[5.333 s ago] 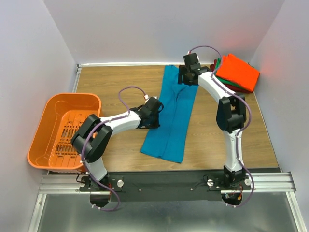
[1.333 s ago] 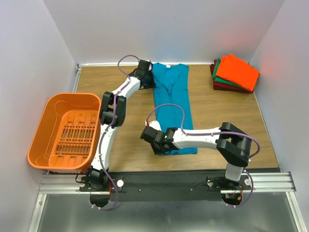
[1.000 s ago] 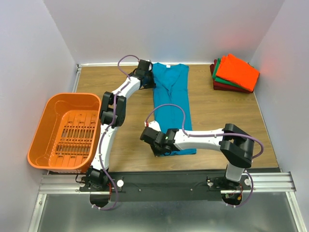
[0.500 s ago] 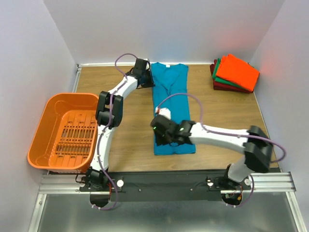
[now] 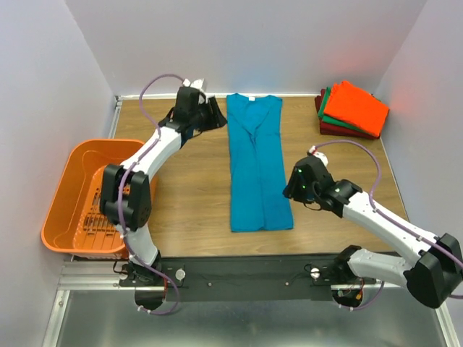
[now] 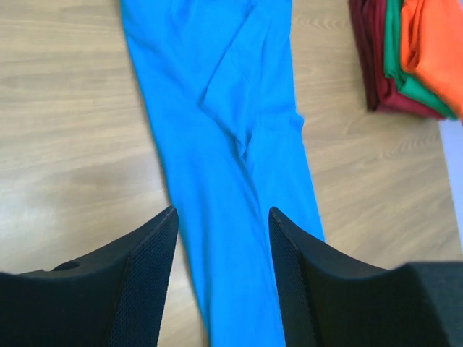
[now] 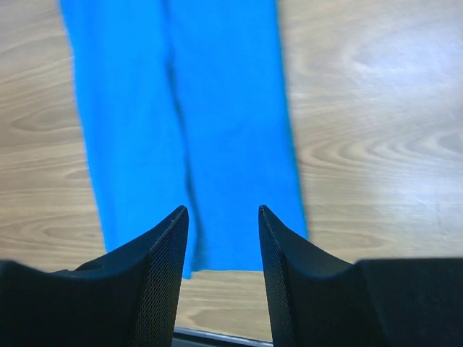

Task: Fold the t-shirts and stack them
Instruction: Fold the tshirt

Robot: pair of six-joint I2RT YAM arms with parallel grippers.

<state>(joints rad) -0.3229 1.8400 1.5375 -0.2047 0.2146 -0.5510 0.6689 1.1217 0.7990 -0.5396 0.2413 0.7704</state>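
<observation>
Withdrawn from the teal-blue t-shirt (image 5: 257,163), the left gripper (image 6: 223,217) is found beside its collar and the right gripper (image 7: 223,213) beside its hem, jaws parted, nothing held. On its white neck label (image 5: 251,96) no writing is legible. The stack of folded t-shirts (image 5: 352,108) is set well right of it.

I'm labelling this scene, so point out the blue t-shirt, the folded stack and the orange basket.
blue t-shirt (image 5: 257,166), top view, middle of its long folded body.
folded stack (image 5: 356,106), top view, the orange shirt on top.
orange basket (image 5: 101,142), top view, its far rim.

Passable table (image 5: 195,188) flanks the teal t-shirt (image 5: 257,166); basket (image 5: 61,195) blocks left, shirt stack (image 5: 354,107) far-right.
</observation>
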